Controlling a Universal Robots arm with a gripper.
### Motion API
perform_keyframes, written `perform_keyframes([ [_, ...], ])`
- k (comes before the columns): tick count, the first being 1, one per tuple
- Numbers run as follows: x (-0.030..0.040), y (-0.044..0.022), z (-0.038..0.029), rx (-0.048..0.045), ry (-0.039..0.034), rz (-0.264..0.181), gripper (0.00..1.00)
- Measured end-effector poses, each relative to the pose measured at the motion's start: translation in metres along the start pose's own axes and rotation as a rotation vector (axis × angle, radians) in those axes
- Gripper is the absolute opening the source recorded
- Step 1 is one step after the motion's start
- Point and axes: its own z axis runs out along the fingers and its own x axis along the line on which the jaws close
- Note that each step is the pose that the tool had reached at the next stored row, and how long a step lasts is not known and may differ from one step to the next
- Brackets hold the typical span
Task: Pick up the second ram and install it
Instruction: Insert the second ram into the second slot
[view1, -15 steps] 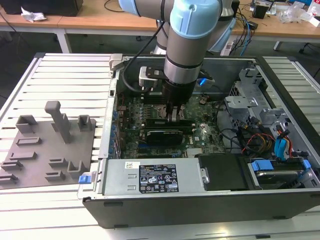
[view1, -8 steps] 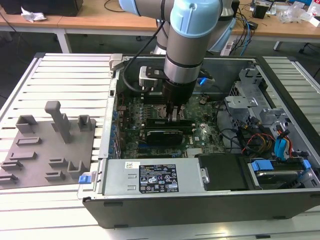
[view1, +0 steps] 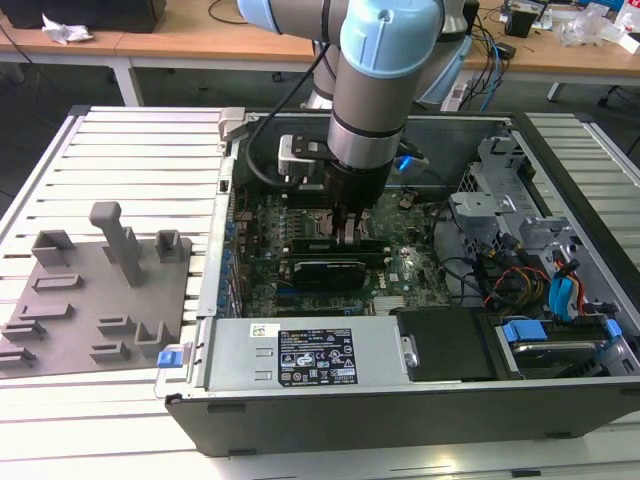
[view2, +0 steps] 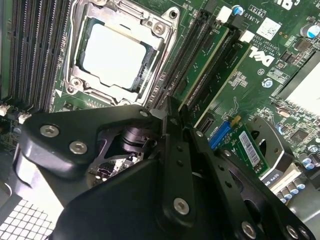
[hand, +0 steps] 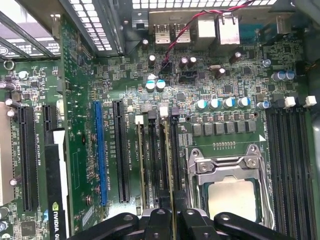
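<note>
The gripper (hand: 172, 220) grips the second ram (hand: 168, 165) — seated in its motherboard (hand: 80, 150) slot.

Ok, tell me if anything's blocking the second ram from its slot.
Nothing visible does. The gripper grips the second ram, which already stands in its slot beside the CPU socket.

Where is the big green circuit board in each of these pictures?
Exterior view: the green circuit board lies flat inside the open computer case, under the arm.
Second wrist view: it is the green surface around the silver processor socket.
First wrist view: it is the green surface carrying that socket.
Shared landmark: the long black memory slots.
</note>
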Motion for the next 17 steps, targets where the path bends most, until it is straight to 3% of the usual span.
perform_keyframes([
  [10,0.0001,-0.0002,0.0029,0.0002,-0.0002,0.0,0.15],
  [11,0.0001,-0.0001,0.0019,0.0,0.0002,0.0,0.21],
  [17,-0.0011,0.0016,-0.0186,0.0013,0.0026,0.0,0.21],
])
